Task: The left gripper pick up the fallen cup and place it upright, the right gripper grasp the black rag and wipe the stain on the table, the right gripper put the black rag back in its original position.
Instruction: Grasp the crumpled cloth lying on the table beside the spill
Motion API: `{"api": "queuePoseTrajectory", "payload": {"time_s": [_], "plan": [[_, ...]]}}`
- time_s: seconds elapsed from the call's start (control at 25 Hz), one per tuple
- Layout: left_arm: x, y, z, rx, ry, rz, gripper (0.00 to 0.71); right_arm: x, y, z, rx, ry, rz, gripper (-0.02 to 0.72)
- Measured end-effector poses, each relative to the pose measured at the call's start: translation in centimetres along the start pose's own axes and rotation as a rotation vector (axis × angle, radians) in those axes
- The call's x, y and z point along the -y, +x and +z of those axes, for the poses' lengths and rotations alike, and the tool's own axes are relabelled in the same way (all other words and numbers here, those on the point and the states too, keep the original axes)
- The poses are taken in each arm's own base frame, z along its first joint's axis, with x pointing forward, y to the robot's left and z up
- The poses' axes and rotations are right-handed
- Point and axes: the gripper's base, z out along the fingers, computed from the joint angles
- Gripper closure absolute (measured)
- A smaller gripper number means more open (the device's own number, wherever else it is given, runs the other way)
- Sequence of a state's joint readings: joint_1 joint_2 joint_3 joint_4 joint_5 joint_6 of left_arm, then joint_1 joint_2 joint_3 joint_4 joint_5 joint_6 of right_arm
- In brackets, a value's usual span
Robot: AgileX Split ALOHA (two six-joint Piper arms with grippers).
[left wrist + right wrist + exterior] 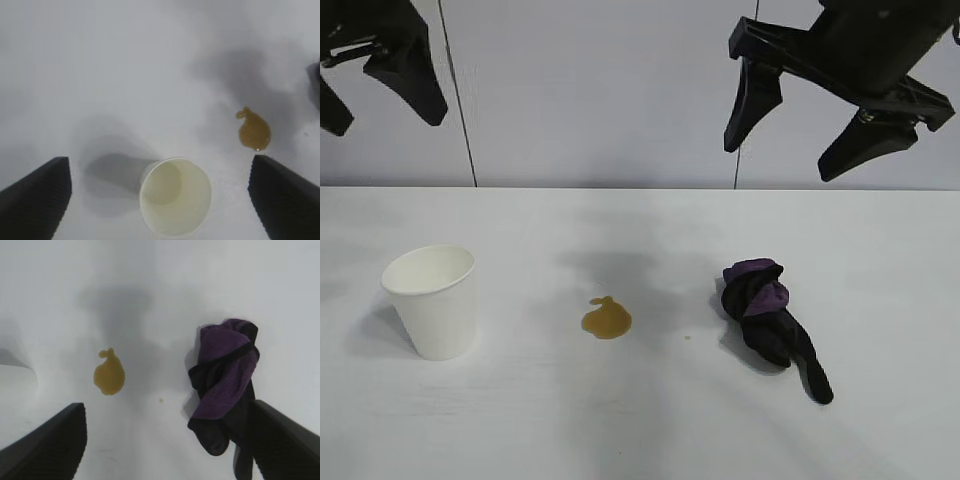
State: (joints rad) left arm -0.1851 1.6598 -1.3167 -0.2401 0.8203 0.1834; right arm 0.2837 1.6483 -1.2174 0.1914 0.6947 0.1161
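On the table [640, 440] our right gripper [825, 125] hangs spread and empty above the black rag [770, 322], poised to grasp. Our left gripper [365, 75], also wide apart, holds nothing, high over the cup [432, 300], already upright. Between cup and rag, the stain [607, 318] awaits wiping.

On the table [640, 430], the stain [607, 318] lies between cup [432, 300] and black rag [770, 320].

pale panelled wall [600, 90], dark vertical seams [458, 95]
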Motion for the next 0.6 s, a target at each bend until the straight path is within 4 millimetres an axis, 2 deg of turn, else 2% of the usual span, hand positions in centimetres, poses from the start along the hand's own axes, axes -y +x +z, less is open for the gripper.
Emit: {"api": "queuePoseTrajectory", "payload": {"time_s": [0.32,0.44,0.6], "plan": [[0.4,0.0,0.0,-0.005,0.044,-0.063,0.017,1.8,1.3,6.2,-0.152,0.115,0.002,0.102],[0.6,0.0,0.0,-0.001,0.063,-0.080,0.017,2.1,1.6,7.3,-0.181,0.122,0.004,0.102],[1.0,0.0,0.6,-0.012,0.117,-0.136,0.017,2.1,1.7,7.6,-0.189,0.124,0.005,0.107]]}}
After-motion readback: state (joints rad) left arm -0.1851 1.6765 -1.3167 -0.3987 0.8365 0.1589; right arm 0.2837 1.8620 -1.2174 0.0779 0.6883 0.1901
